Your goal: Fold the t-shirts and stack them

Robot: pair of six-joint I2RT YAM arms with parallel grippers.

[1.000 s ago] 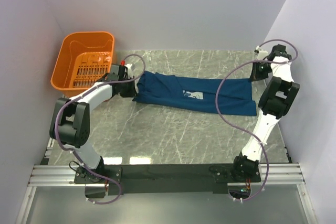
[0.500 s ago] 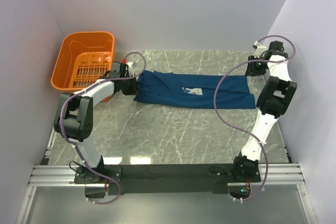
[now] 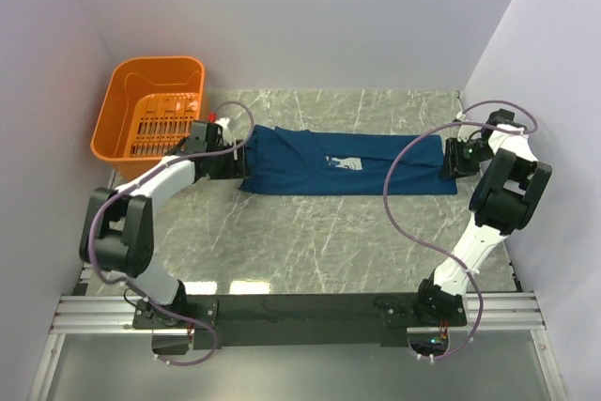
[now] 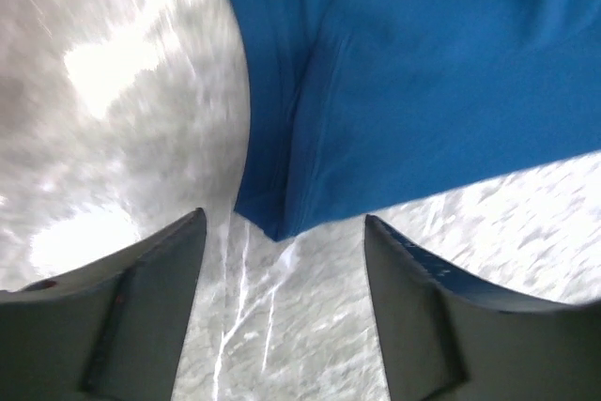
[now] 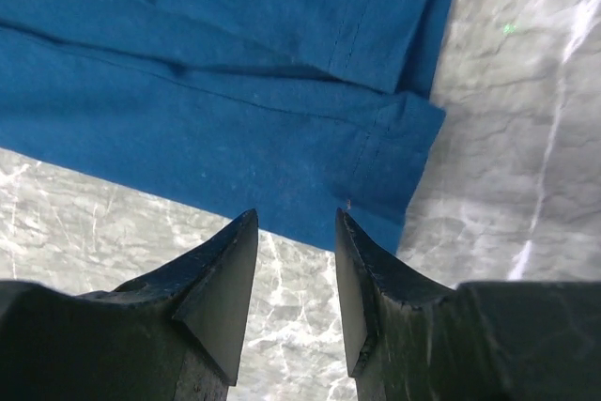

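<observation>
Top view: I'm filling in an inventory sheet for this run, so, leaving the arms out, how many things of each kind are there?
dark blue t-shirt: 1
orange basket: 1
Total: 2

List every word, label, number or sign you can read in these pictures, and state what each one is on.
Nothing in any view can be read as text.
On the t-shirt: a small white print on the chest, too small to tell whether it holds letters.
On the basket: no label or writing shows.
In both wrist views: only plain blue cloth and the marbled table, with no writing.
</observation>
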